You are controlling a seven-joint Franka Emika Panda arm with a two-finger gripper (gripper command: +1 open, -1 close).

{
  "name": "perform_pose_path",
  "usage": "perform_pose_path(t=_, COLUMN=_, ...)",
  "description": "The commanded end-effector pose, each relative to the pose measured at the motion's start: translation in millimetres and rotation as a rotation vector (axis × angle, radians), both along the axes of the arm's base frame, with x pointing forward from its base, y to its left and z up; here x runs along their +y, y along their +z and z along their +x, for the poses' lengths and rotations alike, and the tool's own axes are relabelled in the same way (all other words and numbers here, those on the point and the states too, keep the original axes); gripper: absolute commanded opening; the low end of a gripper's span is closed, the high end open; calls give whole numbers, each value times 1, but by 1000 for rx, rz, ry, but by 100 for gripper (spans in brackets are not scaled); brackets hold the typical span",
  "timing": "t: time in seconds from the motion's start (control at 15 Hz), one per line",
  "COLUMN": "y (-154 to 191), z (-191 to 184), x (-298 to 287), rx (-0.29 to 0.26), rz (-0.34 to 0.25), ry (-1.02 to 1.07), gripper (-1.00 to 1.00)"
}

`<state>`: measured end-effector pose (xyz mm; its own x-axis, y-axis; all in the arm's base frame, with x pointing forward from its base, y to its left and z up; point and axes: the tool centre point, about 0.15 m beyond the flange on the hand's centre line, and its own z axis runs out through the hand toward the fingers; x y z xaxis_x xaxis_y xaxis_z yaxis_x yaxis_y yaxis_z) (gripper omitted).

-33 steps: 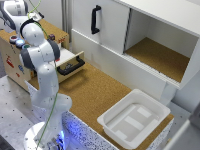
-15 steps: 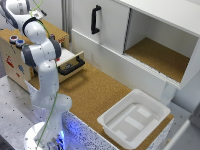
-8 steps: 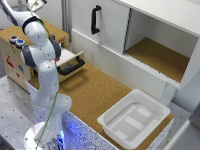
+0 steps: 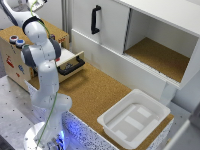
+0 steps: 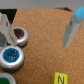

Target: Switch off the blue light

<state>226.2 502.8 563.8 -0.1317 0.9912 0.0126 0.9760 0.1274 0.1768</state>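
Surface: cork top (image 5: 47,42) of a wooden box (image 4: 12,62), beside a cabinet (image 4: 125,35).
Blue light: blue light (image 5: 10,56) (image 4: 20,43) on the cork, just beside the red button (image 5: 19,36) (image 4: 13,38).
Gripper: gripper (image 5: 40,31) above the cork, fingers (image 5: 72,27) spread wide, holding nothing.
Height: blurred; probably clear of the buttons.

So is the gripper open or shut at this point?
Open. In the wrist view the gripper has its two fingers spread wide apart over the cork surface, nothing between them, with the blue light beside one finger.
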Motion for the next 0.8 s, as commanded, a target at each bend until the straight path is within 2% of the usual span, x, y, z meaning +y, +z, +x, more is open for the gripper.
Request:
perform_pose_path(t=0.0, y=-37, z=25, x=-8, rx=47, rz=-68, ry=-13, gripper=100)
perform_pose_path(t=0.33, y=-69, z=44, x=-21, rx=73, rz=-35, ry=-30, gripper=100)
perform_pose_path(t=0.6, y=-91, z=60, x=-27, rx=101, rz=22, ry=-60, gripper=100)
perform_pose_path(t=0.73, y=-103, z=60, x=-23, rx=105, rz=19, ry=-44, gripper=100)
